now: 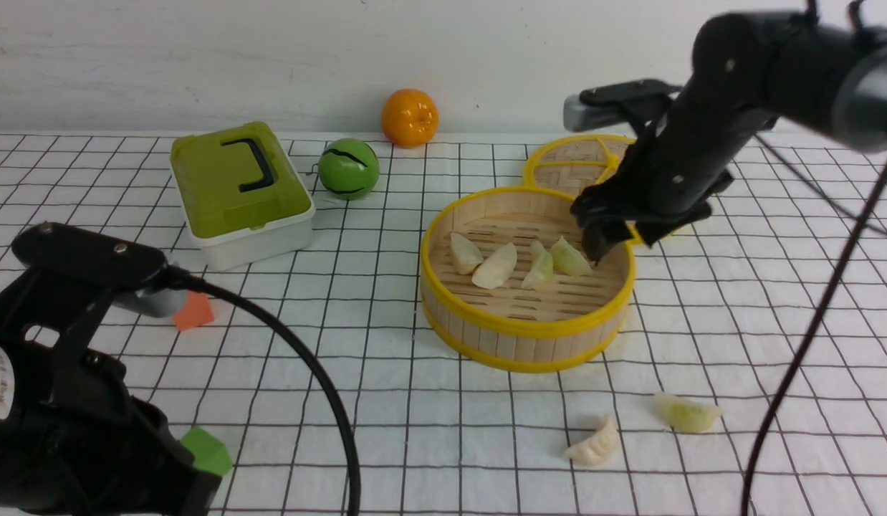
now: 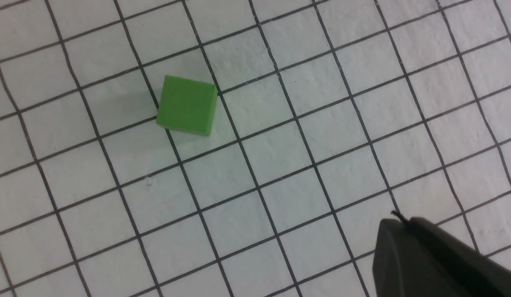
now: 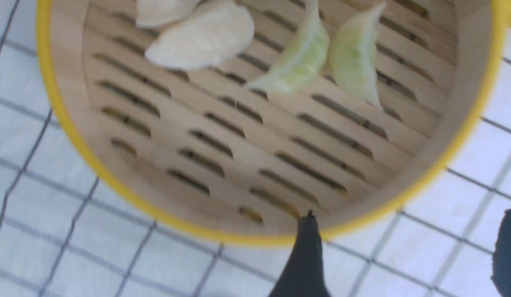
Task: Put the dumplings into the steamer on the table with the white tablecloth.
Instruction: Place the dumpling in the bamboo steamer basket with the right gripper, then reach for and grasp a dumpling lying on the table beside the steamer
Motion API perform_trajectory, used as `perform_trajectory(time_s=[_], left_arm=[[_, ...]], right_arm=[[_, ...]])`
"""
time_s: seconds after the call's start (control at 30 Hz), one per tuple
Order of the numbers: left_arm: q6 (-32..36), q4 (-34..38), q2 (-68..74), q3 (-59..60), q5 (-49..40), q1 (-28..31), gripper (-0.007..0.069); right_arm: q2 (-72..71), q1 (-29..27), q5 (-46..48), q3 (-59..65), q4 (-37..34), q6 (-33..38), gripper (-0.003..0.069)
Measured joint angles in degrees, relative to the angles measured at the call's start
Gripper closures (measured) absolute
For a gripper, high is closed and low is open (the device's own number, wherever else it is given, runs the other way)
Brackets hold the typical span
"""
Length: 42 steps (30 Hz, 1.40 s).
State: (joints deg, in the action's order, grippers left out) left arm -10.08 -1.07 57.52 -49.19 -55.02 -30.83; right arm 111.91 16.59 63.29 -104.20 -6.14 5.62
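While our right gripper (image 1: 602,245) hangs over the steamer (image 1: 515,362) with jaws spread wide and empty, we see four dumplings (image 1: 495,266) inside, the closest just beside its tips. A cream dumpling (image 1: 594,444) and a green dumpling (image 1: 687,413) lie on the white tablecloth (image 1: 415,430), well apart from it. Our left gripper (image 2: 400,231) is closed on nothing, near a green cube (image 2: 186,105).

- The fabric tablecloth (image 1: 443,430) is coloured white and crossed by a thin black grid.
- The round bamboo steamer (image 1: 529,344) is rimmed in yellow over pale wood.
- The crescent pleated dumplings (image 1: 495,266) are coloured cream-white or pale green.
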Motion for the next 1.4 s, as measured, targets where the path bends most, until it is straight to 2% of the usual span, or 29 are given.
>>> perform_trajectory(time_s=[0.13,0.3,0.4,0.43,0.63,0.83,1.03,1.17,1.23,1.27,1.3,1.4], left_arm=[[0.0,0.0,0.0,0.0,0.0,0.0,0.0636],[0.2,0.2,0.0,0.0,0.0,0.0,0.0631],[0.2,0.3,0.0,0.0,0.3,0.0,0.0629],[0.3,0.8,0.0,0.0,0.8,0.0,0.0627],[2.4,3.8,0.0,0.0,1.1,0.0,0.0626],[3.0,6.2,0.0,0.0,1.1,0.0,0.0622],[3.2,6.2,0.0,0.0,1.1,0.0,0.0616],[3.9,6.4,0.0,0.0,1.2,0.0,0.0610],[4.3,6.4,0.0,0.0,1.3,0.0,0.0608],[4.3,6.4,0.0,0.0,1.3,0.0,0.0608],[4.3,6.4,0.0,0.0,1.3,0.0,0.0606],[4.5,6.5,0.0,0.0,1.4,0.0,0.0606]], right_arm=[[-5.6,0.0,6.2,1.8,2.8,3.5,0.0079],[-13.6,0.0,6.5,16.0,1.4,9.7,0.0143],[-15.9,0.0,2.7,24.4,1.0,12.6,0.0180],[-16.4,0.0,-1.8,29.2,1.3,14.1,0.0199],[-14.2,-1.0,-17.8,38.2,3.2,14.4,0.0213],[-8.1,-3.5,-21.5,38.6,3.6,13.0,0.0213],[-5.3,-3.3,-22.4,38.5,2.1,13.3,0.0224],[-4.7,-3.3,-22.2,38.5,1.6,15.1,0.0288],[-4.7,-3.3,-21.9,38.5,1.4,15.5,0.0370],[-4.6,-3.2,-21.8,38.5,1.4,15.5,0.0381],[-4.6,-3.3,-21.7,38.4,1.3,15.5,0.0449],[-5.8,-3.3,-19.3,38.4,1.8,15.7,0.0456]])
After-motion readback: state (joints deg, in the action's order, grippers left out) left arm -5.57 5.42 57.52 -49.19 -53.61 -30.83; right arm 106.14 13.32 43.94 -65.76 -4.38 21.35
